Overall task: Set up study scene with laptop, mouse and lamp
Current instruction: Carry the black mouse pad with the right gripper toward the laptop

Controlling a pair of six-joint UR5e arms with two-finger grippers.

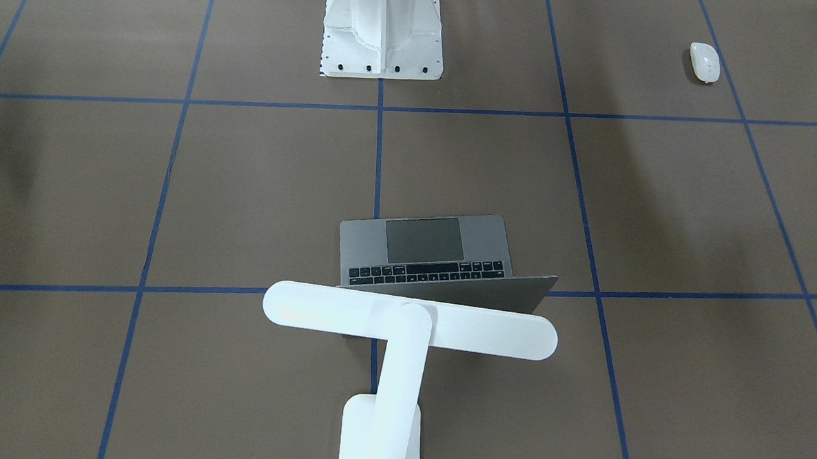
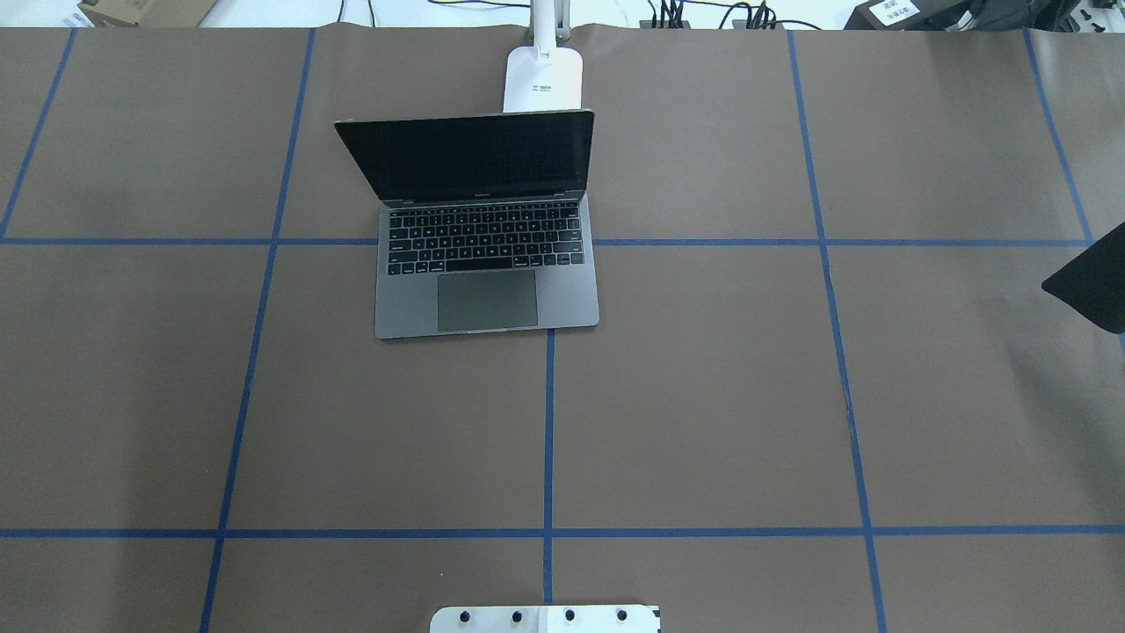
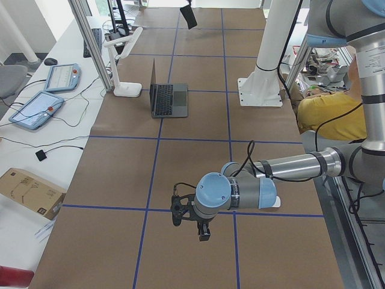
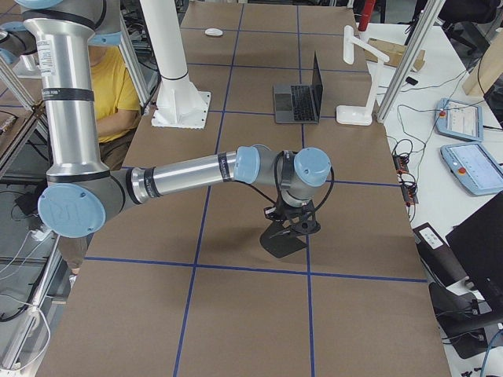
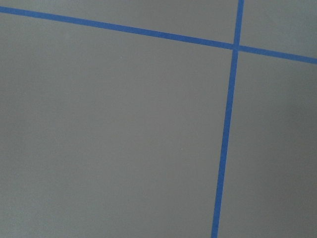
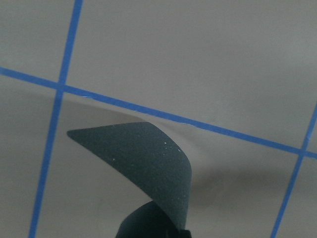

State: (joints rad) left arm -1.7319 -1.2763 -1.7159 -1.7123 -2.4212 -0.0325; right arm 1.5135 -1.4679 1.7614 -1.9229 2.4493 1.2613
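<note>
The laptop stands open on the brown table, screen dark; it also shows in the front view. The white lamp stands just behind it, its base at the table's far edge. The white mouse lies alone near the robot's left side, also in the right side view. My right gripper holds a bent black pad well above the table. My left gripper hangs high over bare table far from everything; I cannot tell if it is open.
The white ribbed pedestal with bolt holes stands at the robot's side of the table, in the middle. Blue tape lines cross the brown surface. The black pad pokes in at the overhead view's right edge. Tablets and cables lie beyond the far edge.
</note>
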